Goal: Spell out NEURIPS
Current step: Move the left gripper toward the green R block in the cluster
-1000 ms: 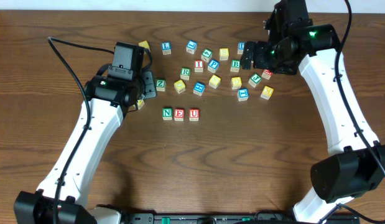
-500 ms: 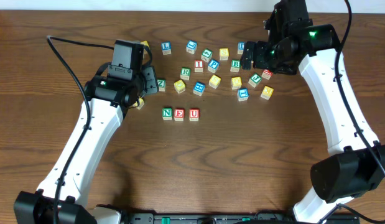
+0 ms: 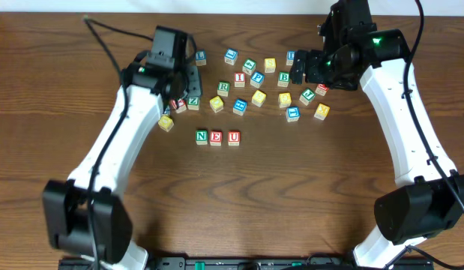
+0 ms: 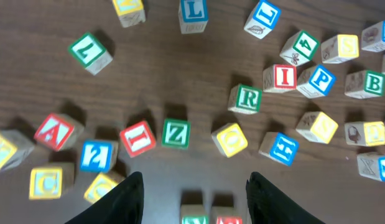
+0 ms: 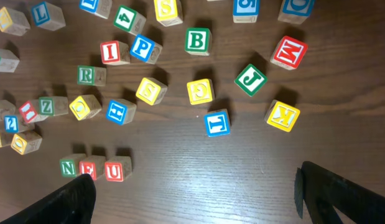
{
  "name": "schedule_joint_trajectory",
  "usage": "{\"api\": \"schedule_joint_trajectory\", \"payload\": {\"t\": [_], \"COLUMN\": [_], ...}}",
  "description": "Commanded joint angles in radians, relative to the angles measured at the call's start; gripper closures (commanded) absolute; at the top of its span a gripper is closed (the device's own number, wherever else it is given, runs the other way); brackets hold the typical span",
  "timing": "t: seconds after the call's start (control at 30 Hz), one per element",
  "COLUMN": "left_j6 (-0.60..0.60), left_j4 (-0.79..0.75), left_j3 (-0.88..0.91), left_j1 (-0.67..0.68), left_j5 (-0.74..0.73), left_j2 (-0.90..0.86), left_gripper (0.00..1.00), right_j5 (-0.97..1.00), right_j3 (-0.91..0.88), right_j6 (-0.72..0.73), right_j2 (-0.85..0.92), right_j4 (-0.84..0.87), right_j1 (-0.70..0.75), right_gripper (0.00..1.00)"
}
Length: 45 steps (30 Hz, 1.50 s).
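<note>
Swung up and to the right since a second ago, the left arm now reaches over the left end of the loose cubes, and a yellow cube that it covered lies in plain sight. The spelled part has not shifted: green N, red E and red U sit side by side in a straight row, below the scatter. Above them, green R stands alone, while red I and blue P sit close together just up and right of it.

The left pincer hangs partly spread and empty, above a green Z. The right pincer is spread wide, holding nothing, above bare wood right of the row.

The tabletop is dark brown wood grain; a pale strip of wall runs along its far edge. Around the right arm lie a green B, green J, red M and yellow K. A black cable loops from the left arm.
</note>
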<state>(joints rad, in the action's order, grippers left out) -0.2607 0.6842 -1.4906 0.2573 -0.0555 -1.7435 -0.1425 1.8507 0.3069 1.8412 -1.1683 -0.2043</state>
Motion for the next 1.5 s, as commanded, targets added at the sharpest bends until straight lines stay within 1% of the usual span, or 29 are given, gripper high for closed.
{"api": "schedule_joint_trajectory", "payload": {"t": [0.0,0.13,0.33,0.87,1.0,1.23,1.47], "left_j6": [0.032,0.049,0.052,0.066,0.065,0.057,0.058], "left_j4": [-0.013,-0.020,-0.020,-0.037,-0.054,-0.129,-0.210], "left_j3": [-0.039,-0.039,-0.039,-0.039,-0.039,-0.039,-0.039], "left_j1": [0.002,0.001,-0.002,-0.076,-0.055,-0.007,0.061], "left_j5": [-0.012,-0.011,0.042,0.040,0.040,0.040,0.041], "left_j2": [-0.037,-0.054,-0.054,-0.054,-0.054,-0.061,-0.159], "left_gripper": [0.47,0.47,0.47,0.47,0.47,0.47,0.47], "right_j5": [-0.006,-0.006,-0.006,-0.006,-0.006,-0.006,-0.006], "right_j3": [-0.006,-0.006,-0.006,-0.006,-0.006,-0.006,-0.006], "right_j6": [0.010,0.010,0.010,0.010,0.010,0.010,0.010], "right_j2": [-0.006,-0.006,-0.006,-0.006,-0.006,-0.006,-0.006], "right_j4": [-0.008,-0.011,-0.010,-0.010,-0.010,-0.010,-0.010], "right_j1": [-0.007,-0.007,-0.007,-0.007,-0.007,-0.007,-0.007], "right_gripper": [0.01,0.01,0.01,0.01,0.01,0.01,0.01]}}
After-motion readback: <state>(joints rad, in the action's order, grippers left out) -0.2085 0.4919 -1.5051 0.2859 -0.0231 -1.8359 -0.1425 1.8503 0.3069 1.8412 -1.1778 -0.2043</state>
